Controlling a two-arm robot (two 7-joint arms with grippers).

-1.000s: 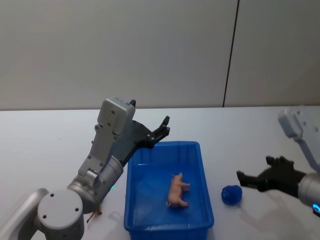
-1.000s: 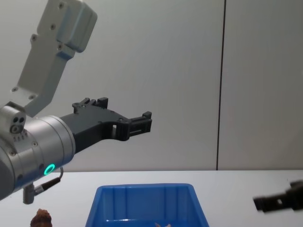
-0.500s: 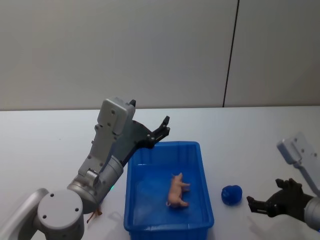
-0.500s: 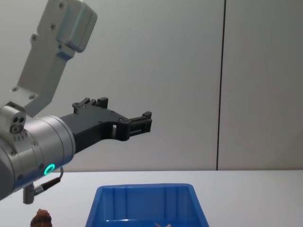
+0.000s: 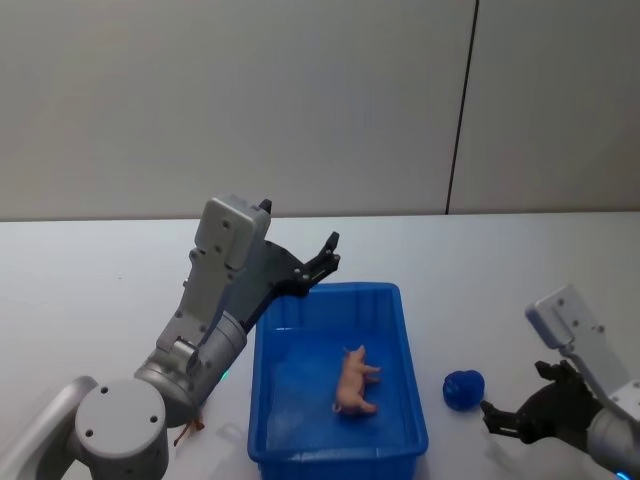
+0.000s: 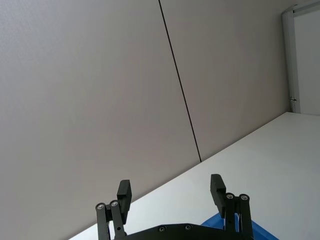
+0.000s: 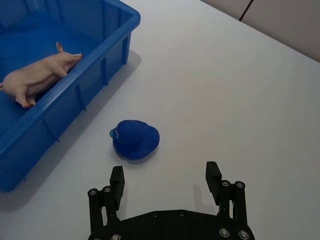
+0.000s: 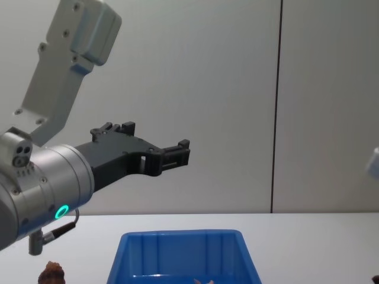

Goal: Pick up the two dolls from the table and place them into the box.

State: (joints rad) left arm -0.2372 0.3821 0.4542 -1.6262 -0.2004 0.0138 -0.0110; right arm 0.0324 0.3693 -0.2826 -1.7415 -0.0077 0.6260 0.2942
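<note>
We are aiming the right gripper (image 7: 165, 172), jaws spread, low at a blue toy (image 7: 135, 139) beside the box (image 5: 340, 290), seemingly to grasp it. The pink pig doll (image 5: 355, 385) is lying inside, the brown doll (image 8: 51, 273) on the table (image 5: 90, 300). The left gripper (image 5: 333, 252) is hovering raised, open.

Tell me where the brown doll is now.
The brown doll sits on the white table, on the robot's left in the chest view, beside the blue box and outside it.
</note>
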